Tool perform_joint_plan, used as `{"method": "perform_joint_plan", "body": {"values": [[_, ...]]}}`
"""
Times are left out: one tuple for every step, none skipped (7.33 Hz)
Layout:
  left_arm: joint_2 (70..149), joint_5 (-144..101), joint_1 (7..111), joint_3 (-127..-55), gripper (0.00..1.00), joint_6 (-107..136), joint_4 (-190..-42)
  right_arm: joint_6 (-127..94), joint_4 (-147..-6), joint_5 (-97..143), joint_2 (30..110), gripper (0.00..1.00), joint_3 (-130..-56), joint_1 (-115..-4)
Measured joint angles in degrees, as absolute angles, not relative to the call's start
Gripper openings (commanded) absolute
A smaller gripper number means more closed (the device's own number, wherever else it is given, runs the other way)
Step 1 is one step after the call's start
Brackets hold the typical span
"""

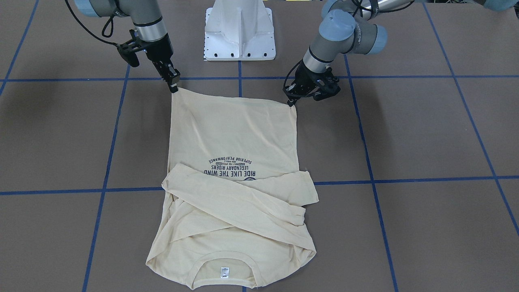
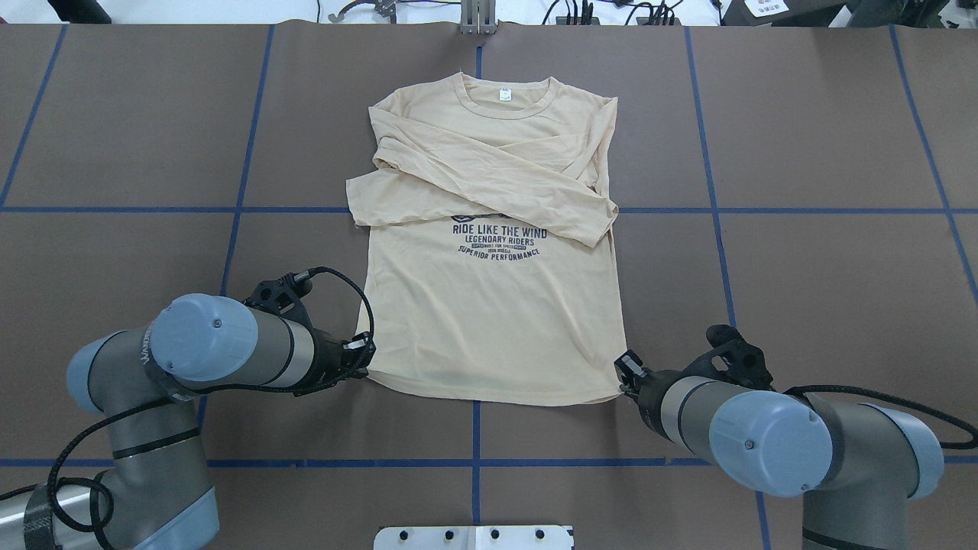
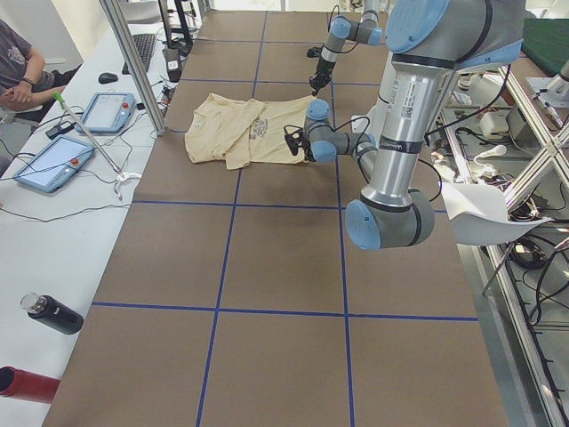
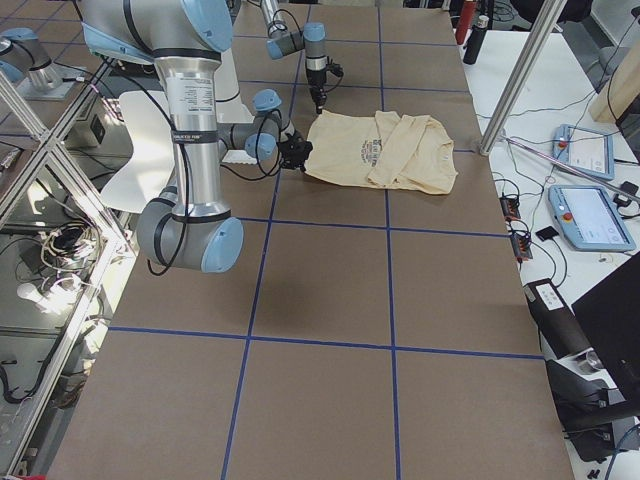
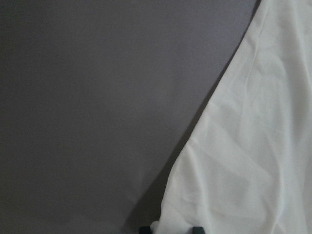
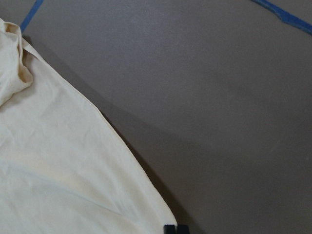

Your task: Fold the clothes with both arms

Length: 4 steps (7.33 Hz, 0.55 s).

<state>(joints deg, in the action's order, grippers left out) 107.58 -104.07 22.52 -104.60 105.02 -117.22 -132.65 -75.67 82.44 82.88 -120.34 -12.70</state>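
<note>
**A:** Where do we find the shirt [image 2: 489, 321]?

**B:** Flat on the brown table [image 2: 802, 267], straight out from the white base [image 1: 240, 32], with the hem nearest the base and the collar farthest from it. We see thin, pale yellow jersey, smooth over the lower body with a few soft creases.

**A:** And the sleeves [image 2: 489, 172]?

**B:** Both are folded across the chest as long flat bands that cross each other, on the side of the print [image 2: 500, 238] away from the base. We read navy curved lettering there, and a small white label [image 2: 504, 95] sits inside the round neck.

**A:** What do we make of the left gripper [image 2: 365, 365]?

**B:** It is at the hem corner on the base's left. Our wrist view shows two dark fingertips [image 5: 146, 229] with cloth bunched between them, so it is pinching the shirt.

**A:** And the right gripper [image 2: 623, 374]?

**B:** It is at the other hem corner, on the base's right. Its fingertips [image 6: 169, 228] are pressed together right on the pointed corner of the cloth. From the front we see this corner drawn up into a small peak. Blue tape [image 2: 475, 428] runs from the base towards the hem.
</note>
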Motion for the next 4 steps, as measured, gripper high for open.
{"method": "perform_joint_plan", "body": {"values": [[107.6,-104.2,22.5,-106.2,0.00,105.0,-115.5,-132.6,-75.7,82.5,83.0,0.00,-120.4,-12.9],[107.4,-104.3,21.8,-109.0,0.00,105.0,-113.1,-132.5,-75.7,82.5,83.3,0.00,-120.7,-13.4],[106.4,-104.4,20.5,-112.8,0.00,105.0,-111.2,-132.4,-75.7,82.5,84.1,0.00,-121.4,-13.7],[104.4,-104.4,18.7,-117.4,0.00,106.0,-110.1,-132.4,-75.7,82.6,85.7,0.00,-122.9,-13.7]]}}
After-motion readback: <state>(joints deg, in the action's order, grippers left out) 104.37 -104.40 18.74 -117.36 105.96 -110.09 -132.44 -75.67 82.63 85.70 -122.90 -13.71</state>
